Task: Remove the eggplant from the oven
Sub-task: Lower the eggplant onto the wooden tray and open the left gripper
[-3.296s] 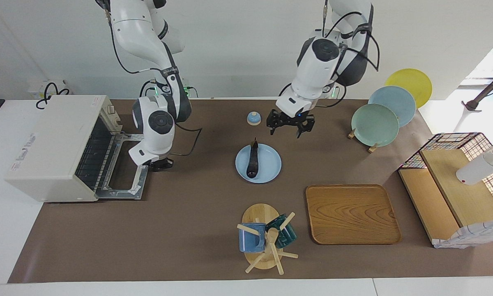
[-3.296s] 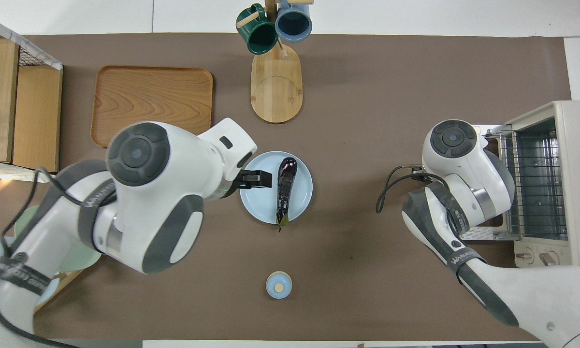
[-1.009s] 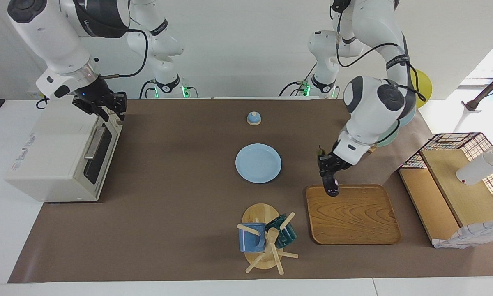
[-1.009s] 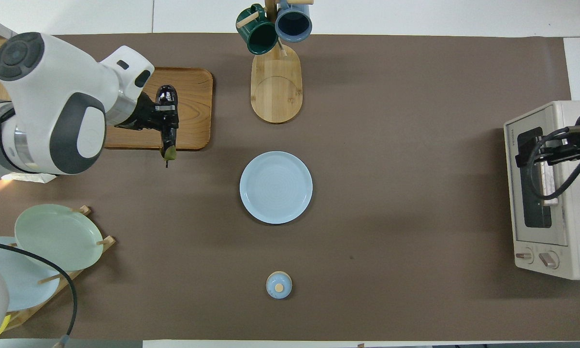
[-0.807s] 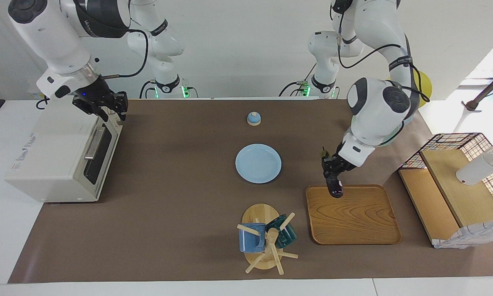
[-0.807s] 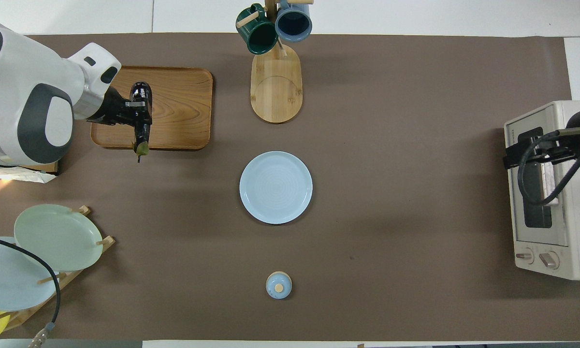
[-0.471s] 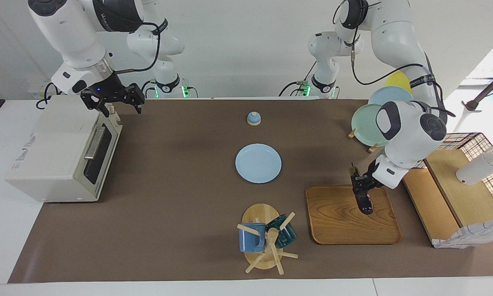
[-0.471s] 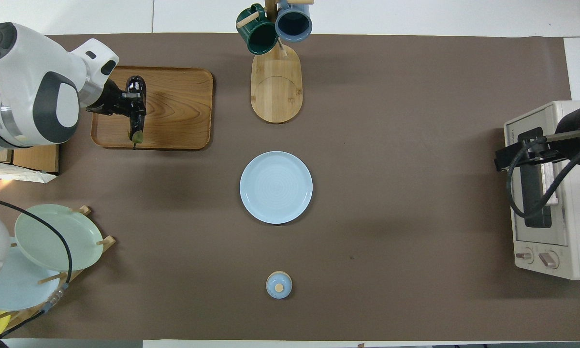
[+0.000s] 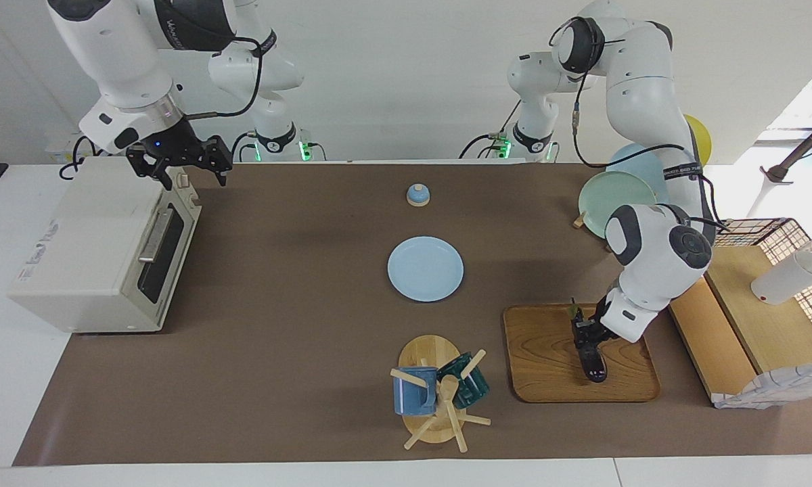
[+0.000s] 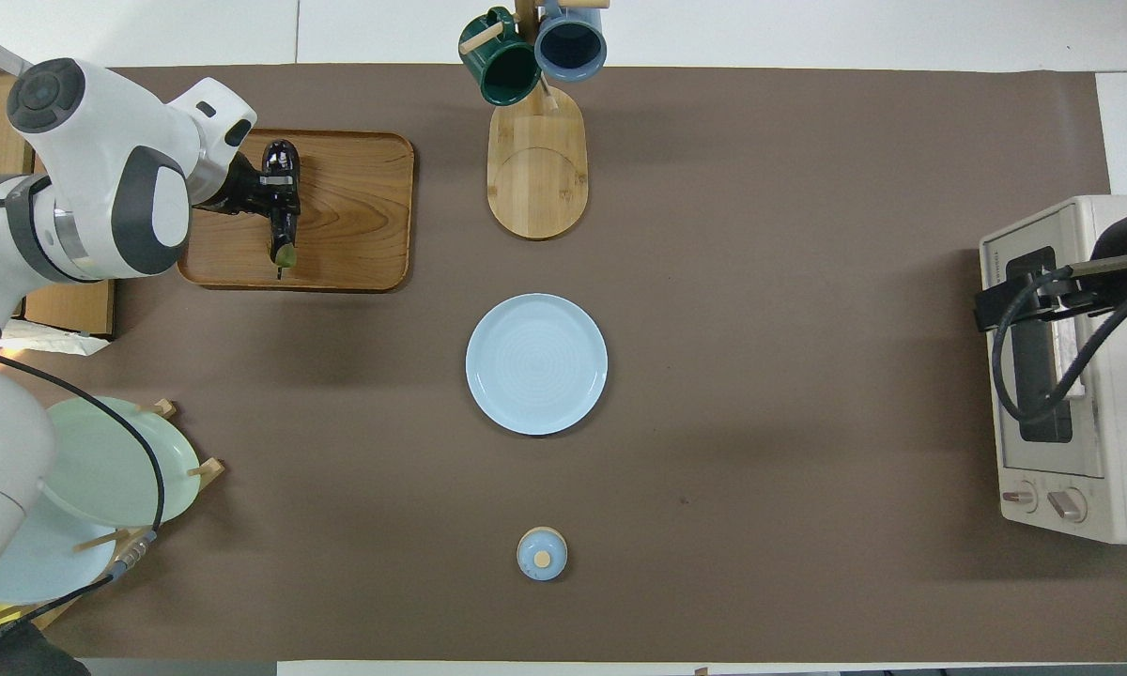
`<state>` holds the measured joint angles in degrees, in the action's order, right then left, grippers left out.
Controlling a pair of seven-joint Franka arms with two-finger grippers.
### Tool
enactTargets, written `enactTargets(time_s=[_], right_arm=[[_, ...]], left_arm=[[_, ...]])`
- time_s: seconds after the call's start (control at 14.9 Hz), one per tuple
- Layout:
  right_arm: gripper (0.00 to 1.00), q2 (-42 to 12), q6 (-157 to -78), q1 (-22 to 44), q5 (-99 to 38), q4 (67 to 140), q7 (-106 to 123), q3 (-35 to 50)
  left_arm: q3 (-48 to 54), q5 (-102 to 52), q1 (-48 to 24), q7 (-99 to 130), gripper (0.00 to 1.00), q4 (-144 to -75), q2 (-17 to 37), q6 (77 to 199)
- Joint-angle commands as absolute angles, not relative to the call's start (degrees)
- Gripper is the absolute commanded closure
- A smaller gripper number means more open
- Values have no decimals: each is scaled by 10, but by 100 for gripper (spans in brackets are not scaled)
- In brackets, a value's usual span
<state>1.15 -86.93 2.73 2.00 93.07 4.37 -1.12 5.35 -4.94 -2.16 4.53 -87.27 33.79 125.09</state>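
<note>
Dark purple eggplant [image 9: 591, 357], clamped in the left gripper [image 9: 585, 336], lies on the wooden tray [image 9: 548, 352] while the right gripper [image 9: 179, 169] hangs spread wide over the closed oven [image 9: 88, 243].

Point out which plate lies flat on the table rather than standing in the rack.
The light blue plate at the table's middle lies flat and bare. The green plate, the blue one and the yellow one stand on edge in the wooden rack at the left arm's end.

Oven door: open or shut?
Shut. The oven has its dark glass door flush against its front, handle up; right gripper hovers above it.
</note>
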Motion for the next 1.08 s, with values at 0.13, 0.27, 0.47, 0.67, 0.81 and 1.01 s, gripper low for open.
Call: enactTargets(time_s=[0.13, 0.27, 0.47, 0.67, 0.81, 1.01], right_arm=[[0, 16, -876, 11, 19, 939, 52, -13], [0, 18, -879, 10, 19, 939, 50, -13], [0, 27, -880, 14, 20, 939, 44, -14], [0, 31, -880, 12, 21, 941, 44, -15], [0, 30, -880, 11, 18, 937, 44, -17], [0, 27, -880, 8, 18, 937, 44, -17]], left_arm=[[50, -27, -26, 43, 0, -865, 335, 1253], [50, -29, -28, 43, 0, -853, 331, 1232], [50, -32, -24, 57, 0, -854, 281, 1197], [48, -32, -15, 99, 0, -855, 211, 1115], [48, -26, -10, 101, 0, -855, 170, 1063], [36, -26, -10, 99, 0, -857, 99, 984]])
